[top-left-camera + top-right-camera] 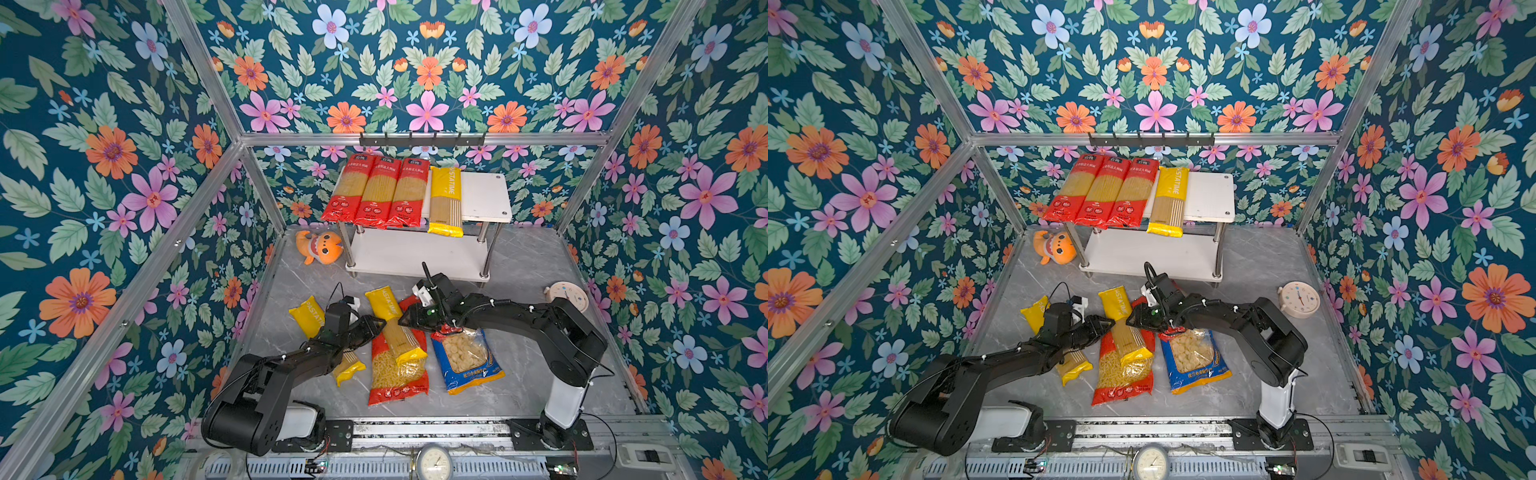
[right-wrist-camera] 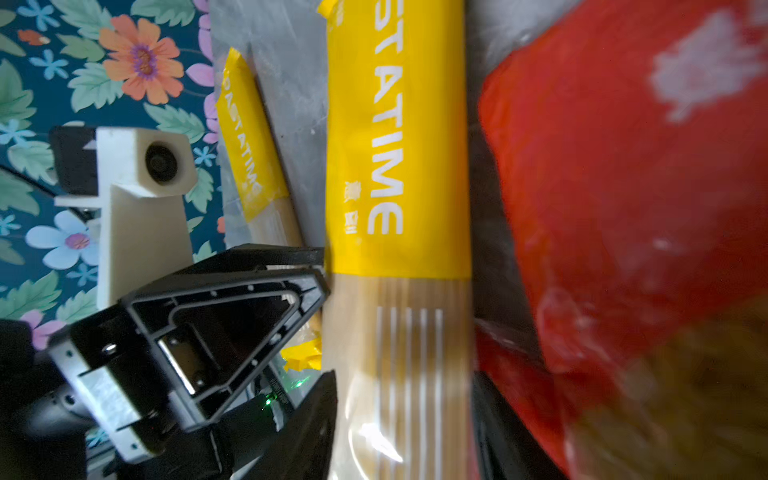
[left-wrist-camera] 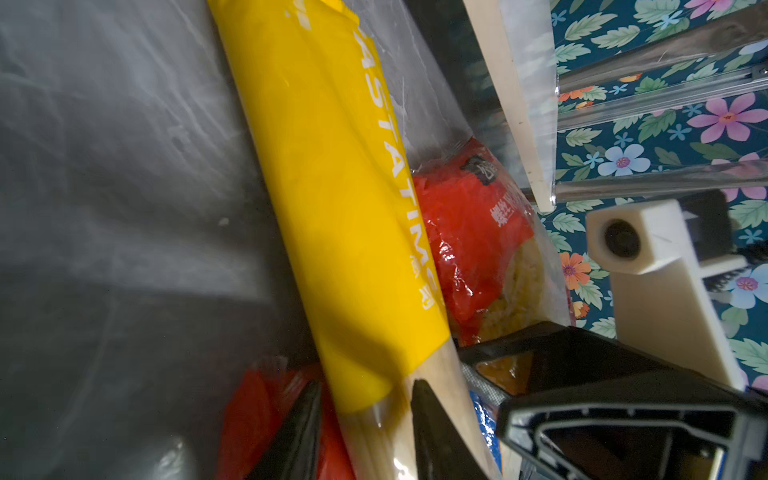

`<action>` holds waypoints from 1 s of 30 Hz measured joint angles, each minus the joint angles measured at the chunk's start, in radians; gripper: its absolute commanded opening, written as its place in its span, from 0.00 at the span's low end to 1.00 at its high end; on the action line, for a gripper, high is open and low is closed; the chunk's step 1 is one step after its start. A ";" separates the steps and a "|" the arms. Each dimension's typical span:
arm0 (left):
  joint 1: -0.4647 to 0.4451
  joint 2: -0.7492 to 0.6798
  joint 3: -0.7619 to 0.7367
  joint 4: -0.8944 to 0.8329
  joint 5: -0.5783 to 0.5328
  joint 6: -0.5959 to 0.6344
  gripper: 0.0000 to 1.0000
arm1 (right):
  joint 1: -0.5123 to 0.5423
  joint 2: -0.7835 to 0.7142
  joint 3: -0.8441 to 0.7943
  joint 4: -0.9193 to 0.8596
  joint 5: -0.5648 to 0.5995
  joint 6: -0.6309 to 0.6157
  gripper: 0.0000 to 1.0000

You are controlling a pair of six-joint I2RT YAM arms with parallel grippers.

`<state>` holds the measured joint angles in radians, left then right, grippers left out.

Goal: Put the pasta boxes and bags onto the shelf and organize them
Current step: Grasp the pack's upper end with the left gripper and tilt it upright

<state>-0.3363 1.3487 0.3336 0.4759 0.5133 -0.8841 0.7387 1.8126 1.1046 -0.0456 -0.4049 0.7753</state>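
Yellow PASTATIME pack (image 1: 384, 307), laid over red bag (image 1: 395, 374) at 6 o'clock of shelf (image 1: 486, 195), is straddled mid-length from 9 by left gripper (image 3: 368, 388) and from 3 by right gripper (image 2: 405, 378), presumably for level lifting; jaws half-spread, pinch undeterminable.

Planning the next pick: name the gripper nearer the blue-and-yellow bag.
Right. The right gripper hovers by the top edge of the blue-and-yellow bag; the left gripper is farther, across the yellow spaghetti pack.
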 measured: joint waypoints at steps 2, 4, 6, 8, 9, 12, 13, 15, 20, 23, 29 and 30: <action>0.000 0.013 0.006 0.021 0.000 -0.003 0.51 | -0.006 -0.022 -0.007 -0.010 0.048 -0.002 0.54; -0.002 0.039 0.019 0.037 0.000 -0.003 0.51 | -0.014 -0.008 -0.003 -0.010 0.056 0.000 0.54; -0.002 0.076 0.031 0.056 0.002 -0.002 0.51 | -0.015 0.042 0.026 -0.007 0.048 0.002 0.52; -0.002 0.109 0.039 0.074 0.008 -0.002 0.51 | -0.013 0.089 0.047 0.023 0.019 0.008 0.50; -0.002 0.125 0.042 0.088 0.008 -0.003 0.49 | -0.012 0.108 0.050 0.048 0.003 0.016 0.49; -0.002 0.150 0.043 0.114 0.008 -0.003 0.41 | 0.000 0.139 0.034 0.133 -0.033 0.051 0.36; -0.002 0.153 0.043 0.119 0.009 -0.003 0.38 | 0.002 0.142 0.024 0.162 -0.042 0.064 0.32; -0.002 0.154 0.042 0.122 0.010 -0.007 0.36 | 0.002 0.136 -0.023 0.262 -0.066 0.101 0.21; -0.003 0.126 0.041 0.112 0.021 -0.030 0.39 | -0.003 0.096 -0.167 0.525 -0.081 0.201 0.07; 0.002 0.064 0.041 0.068 0.037 -0.035 0.49 | -0.003 0.074 -0.225 0.631 -0.090 0.243 0.00; 0.098 -0.185 0.035 0.001 0.061 -0.048 0.63 | -0.002 -0.035 -0.319 0.727 -0.079 0.264 0.00; 0.119 -0.219 0.042 -0.014 0.067 -0.047 0.65 | -0.002 -0.048 -0.326 0.734 -0.076 0.264 0.00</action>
<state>-0.2176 1.1297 0.3756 0.4622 0.5804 -0.9306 0.7364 1.7645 0.7784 0.6880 -0.4808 1.0397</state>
